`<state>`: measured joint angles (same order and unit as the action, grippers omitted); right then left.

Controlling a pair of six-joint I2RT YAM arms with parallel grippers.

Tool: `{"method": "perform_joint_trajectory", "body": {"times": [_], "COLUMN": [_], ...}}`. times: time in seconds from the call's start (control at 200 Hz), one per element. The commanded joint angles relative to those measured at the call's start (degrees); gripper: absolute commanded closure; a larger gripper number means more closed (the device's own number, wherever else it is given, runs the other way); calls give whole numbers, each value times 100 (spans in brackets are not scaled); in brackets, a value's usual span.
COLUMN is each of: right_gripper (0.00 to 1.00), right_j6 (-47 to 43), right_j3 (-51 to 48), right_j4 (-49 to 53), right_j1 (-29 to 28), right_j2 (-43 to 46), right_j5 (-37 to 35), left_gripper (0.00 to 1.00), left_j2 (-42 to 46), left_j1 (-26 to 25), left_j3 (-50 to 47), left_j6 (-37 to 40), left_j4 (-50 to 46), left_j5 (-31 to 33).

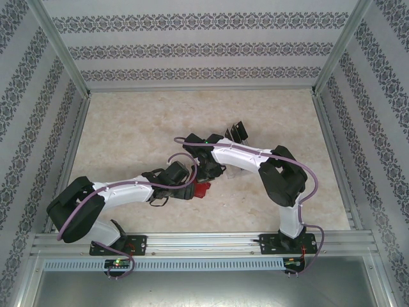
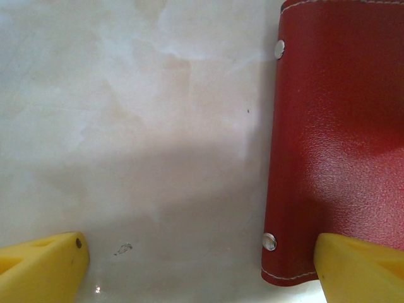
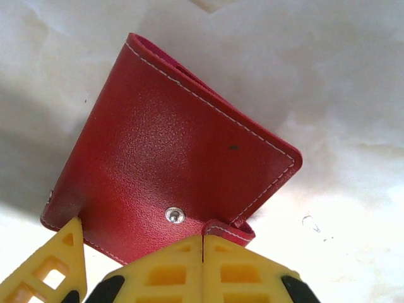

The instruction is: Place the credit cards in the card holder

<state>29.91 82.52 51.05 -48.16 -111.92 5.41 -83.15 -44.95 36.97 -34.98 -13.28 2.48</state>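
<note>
Card holder (image 3: 170, 164): red leather-like skin with a fine pebbled grain and a soft sheen; pale stitching along the edges. Snap stud (image 3: 175, 215), just above the right fingers (image 3: 246, 274): bright polished metal. Right fingers and left fingers (image 2: 44, 268): yellow plastic, matt, smooth. Tabletop (image 2: 139, 126), between the left fingers: cream marble-look surface, smooth, faintly glossy.

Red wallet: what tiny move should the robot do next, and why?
Probably the right gripper should lift gently to swing the card holder open: it is shut at the snap tab, the holder lies folded closed, and the open left gripper sits at its edge.
</note>
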Motion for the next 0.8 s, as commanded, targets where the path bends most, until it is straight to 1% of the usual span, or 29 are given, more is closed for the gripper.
{"method": "perform_joint_trajectory", "body": {"times": [0.0, 0.1, 0.22, 0.335, 0.575, 0.794], "right_gripper": [100, 100, 100, 100, 100, 100], "right_j6": [-28, 76, 297, 450, 493, 442], "right_j3": [92, -2, -229, -315, -298, -358], "right_j4": [123, -2, -409, -658, -794, -741], "right_j1": [-40, -42, -35, -35, -66, -78], "right_j2": [99, 223, 419, 435, 230, 180], "right_j5": [-67, 35, 251, 320, 354, 193], "left_gripper": [7, 7, 7, 7, 7, 7], "left_j2": [-210, -228, -235, -236, -261, -261], "left_j1": [-49, -53, -49, -49, -49, -49], "left_j3": [-222, -226, -234, -245, -237, -231], "left_j6": [-44, -47, -65, -68, -74, -73], "left_j4": [254, 269, 273, 288, 283, 268], "left_j5": [-194, -195, -198, -195, -204, -196]}}
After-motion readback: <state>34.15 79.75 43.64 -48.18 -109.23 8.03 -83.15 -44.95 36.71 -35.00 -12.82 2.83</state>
